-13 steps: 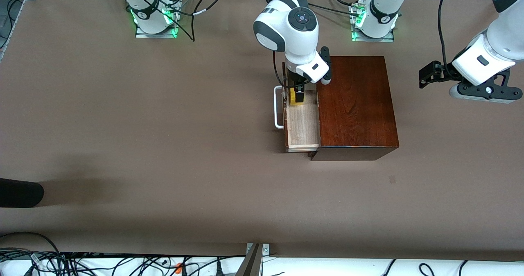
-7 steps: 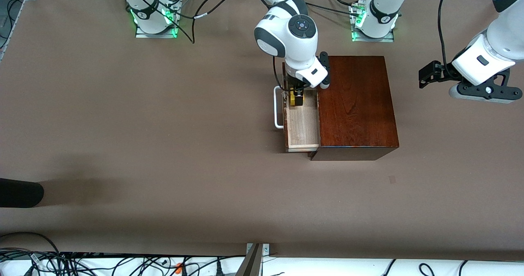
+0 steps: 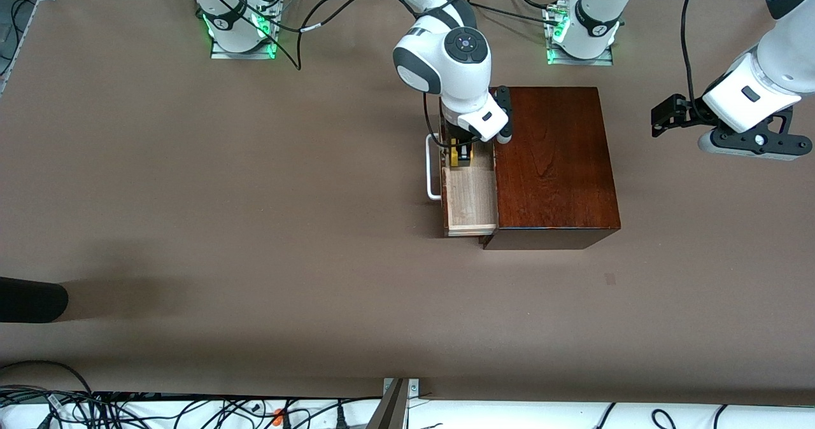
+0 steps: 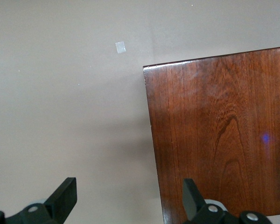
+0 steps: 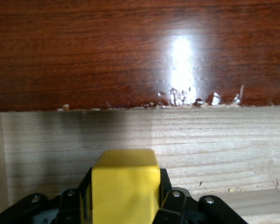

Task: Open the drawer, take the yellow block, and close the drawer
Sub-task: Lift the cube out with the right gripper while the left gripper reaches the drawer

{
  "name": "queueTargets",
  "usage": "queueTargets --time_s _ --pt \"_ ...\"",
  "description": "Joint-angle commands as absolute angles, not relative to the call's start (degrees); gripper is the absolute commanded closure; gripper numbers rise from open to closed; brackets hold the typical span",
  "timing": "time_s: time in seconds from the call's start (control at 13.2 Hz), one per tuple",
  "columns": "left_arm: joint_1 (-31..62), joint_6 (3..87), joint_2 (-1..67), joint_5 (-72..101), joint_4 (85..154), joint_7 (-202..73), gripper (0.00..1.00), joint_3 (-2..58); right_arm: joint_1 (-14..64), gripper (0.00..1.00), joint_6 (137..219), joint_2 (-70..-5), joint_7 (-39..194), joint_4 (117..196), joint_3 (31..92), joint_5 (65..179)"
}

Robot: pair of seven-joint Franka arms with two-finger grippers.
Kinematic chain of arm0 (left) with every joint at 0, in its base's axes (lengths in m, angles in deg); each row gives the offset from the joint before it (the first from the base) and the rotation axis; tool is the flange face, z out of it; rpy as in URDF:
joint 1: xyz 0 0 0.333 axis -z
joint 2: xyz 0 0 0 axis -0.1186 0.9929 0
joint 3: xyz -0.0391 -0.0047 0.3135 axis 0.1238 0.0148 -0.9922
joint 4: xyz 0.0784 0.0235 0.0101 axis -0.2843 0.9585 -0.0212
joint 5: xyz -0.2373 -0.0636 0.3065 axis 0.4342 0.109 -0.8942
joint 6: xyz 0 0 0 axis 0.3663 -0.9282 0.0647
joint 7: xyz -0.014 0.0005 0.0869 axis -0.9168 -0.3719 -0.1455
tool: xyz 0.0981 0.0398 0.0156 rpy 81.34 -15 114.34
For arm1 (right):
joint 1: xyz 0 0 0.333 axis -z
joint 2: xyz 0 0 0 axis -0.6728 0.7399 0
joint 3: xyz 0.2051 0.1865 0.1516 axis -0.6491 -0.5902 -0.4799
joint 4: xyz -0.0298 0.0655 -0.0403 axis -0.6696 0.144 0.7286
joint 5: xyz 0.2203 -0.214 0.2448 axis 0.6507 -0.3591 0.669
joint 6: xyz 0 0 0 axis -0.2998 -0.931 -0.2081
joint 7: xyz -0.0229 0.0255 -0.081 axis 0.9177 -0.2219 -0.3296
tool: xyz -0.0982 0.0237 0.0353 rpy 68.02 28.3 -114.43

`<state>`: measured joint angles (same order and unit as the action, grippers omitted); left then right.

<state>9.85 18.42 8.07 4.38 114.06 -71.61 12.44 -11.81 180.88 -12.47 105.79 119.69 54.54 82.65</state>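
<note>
The yellow block (image 5: 125,184) sits squeezed in my right gripper (image 3: 461,155), down inside the open drawer (image 3: 470,200), ready for lifting; my left gripper (image 4: 130,205) waits spread wide beside the box (image 3: 554,161).

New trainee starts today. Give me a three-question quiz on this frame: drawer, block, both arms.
1. True or false: the drawer is pulled out of the wooden box.
2. The right gripper has its jaws: A) open over the table, B) shut on the yellow block, C) on the handle.
3. Fill in: the left gripper waits with jaws ____ by the box's end.

Key: 1 true; 2 B; 3 open.
</note>
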Motion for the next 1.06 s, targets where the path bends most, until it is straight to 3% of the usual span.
queueTargets --time_s 0.0,0.3,0.76,0.99 --pt "9.88 17.71 6.99 3.75 113.82 -72.84 0.00 12.60 -11.16 1.00 174.94 -14.21 106.35 115.39 54.39 82.75" --pt "9.88 17.62 6.99 3.84 113.82 -72.84 0.00 12.51 -9.41 1.00 163.60 -22.80 101.60 111.60 54.57 85.47" --pt "10.06 17.62 6.99 4.10 113.73 -72.75 0.00 12.60 6.56 1.00 149.54 -31.43 102.03 111.69 54.57 88.38" --pt "12.60 15.18 9.09 4.28 110.41 -72.57 0.00 12.69 14.66 1.00 147.23 -33.28 102.21 111.77 54.83 87.77"
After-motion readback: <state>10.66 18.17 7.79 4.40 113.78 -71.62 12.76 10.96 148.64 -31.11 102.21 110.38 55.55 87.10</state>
